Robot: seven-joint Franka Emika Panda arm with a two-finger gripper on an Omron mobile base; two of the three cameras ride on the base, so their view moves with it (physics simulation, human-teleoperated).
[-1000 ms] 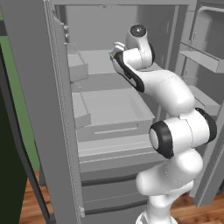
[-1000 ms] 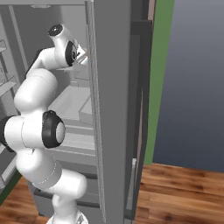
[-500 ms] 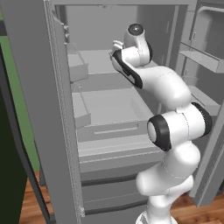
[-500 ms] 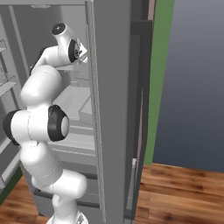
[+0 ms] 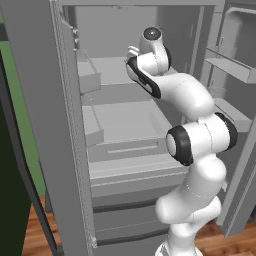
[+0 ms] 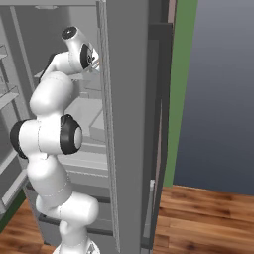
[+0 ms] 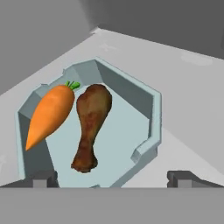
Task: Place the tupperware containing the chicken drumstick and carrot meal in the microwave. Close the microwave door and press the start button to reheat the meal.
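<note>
In the hand view the pale blue-grey tupperware lies on a grey fridge shelf, directly ahead of my hand. Inside it, the bright orange carrot is on the left and the dark brown chicken drumstick beside it on the right. My gripper is open; its two fingertips stand wide apart at the tray's near rim and hold nothing. From the base, the gripper reaches into the upper fridge shelf, and it also appears past the door edge. The microwave and its door are out of view.
The tall grey fridge stands open, with shelves and drawers inside. Its left door and its right door with bins flank my arm closely. In the right base view a door panel hides the shelf. Wooden floor lies below.
My arm has reached slightly further up and into the fridge, its elbow shifting a little. The gripper has stayed open.
</note>
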